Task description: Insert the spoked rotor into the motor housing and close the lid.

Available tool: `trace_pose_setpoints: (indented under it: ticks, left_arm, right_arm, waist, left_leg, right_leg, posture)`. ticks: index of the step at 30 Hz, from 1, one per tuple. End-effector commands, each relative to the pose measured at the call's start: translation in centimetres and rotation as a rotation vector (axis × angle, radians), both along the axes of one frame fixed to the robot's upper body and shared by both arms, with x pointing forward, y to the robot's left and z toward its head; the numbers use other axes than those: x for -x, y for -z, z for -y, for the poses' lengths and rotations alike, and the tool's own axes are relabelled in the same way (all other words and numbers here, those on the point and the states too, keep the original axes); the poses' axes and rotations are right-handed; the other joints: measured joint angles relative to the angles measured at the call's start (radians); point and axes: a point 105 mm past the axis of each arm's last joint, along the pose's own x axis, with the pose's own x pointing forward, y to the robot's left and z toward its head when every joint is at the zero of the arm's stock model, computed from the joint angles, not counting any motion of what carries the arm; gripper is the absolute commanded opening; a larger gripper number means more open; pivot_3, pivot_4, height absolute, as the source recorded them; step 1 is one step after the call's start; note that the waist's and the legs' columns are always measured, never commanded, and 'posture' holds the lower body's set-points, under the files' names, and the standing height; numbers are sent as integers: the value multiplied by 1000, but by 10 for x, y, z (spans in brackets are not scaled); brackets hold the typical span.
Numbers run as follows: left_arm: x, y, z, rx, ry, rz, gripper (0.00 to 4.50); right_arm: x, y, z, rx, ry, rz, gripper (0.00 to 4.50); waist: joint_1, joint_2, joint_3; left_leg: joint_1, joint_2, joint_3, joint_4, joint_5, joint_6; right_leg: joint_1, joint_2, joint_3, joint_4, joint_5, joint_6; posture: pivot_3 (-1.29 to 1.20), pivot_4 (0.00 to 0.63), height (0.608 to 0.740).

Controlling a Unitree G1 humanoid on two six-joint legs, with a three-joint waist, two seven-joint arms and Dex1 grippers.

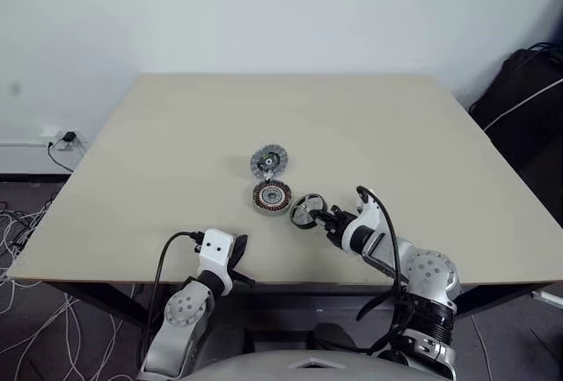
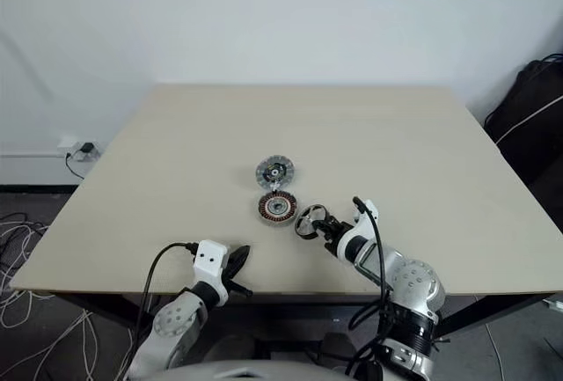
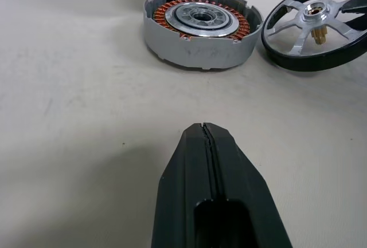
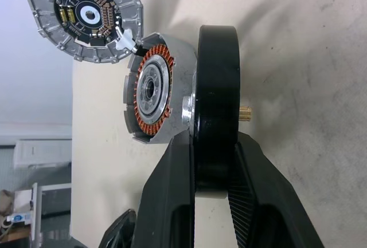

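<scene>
- Copper windings are showing in the open housing (image 1: 272, 196), which is sitting near the middle of the table (image 1: 158, 152).
- My right gripper (image 4: 213, 170) is pinching the rotor (image 1: 307, 210) by its black rim, holding it on edge just right of the housing.
- The lid (image 1: 268, 161) is lying just behind the housing, touching it.
- My left gripper (image 3: 205, 129) is resting fully closed and empty, nearer me than the housing.

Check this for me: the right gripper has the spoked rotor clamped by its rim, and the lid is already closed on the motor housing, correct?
No. The lid lies open beside the motor housing, per the right wrist view. The right gripper does clamp the spoked rotor by its rim.
</scene>
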Motion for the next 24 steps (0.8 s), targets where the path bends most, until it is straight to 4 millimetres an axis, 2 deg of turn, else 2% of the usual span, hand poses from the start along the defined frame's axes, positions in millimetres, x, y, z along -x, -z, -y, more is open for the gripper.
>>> trace_pose_setpoints:
  ticks: [1,6,9,24]
  left_arm:
    - [-4,-11,2,8,5,41,0]
    - [-4,-11,3,9,11,41,0]
    - [-4,-12,4,9,15,43,0]
    - [-3,-21,1,6,-6,53,0]
  right_arm:
    - [7,-6,-24,-112,15,-1,450]
    - [0,-28,-14,-135,77,78,450]
    - [-4,-42,-15,-163,80,130,450]
    - [-18,-60,-84,-285,-121,179,450]
  waist:
    - [1,1,0]
    - [2,2,2]
    - [-1,2,3]
    - [-6,0,5]
  left_leg:
    - [0,0,0,0,0,0]
    - [-1,0,0,-1,0,0]
    - [-2,0,0,-2,0,1]
    - [-2,0,0,-2,0,1]
  right_leg:
    - [0,0,0,0,0,0]
    - [-1,-1,0,-2,0,0]
    - [-1,-1,0,-3,0,1]
    - [-1,0,0,-4,0,1]
  posture:
    - [0,0,740]
    - [0,0,740]
    - [0,0,740]
    - [0,0,740]
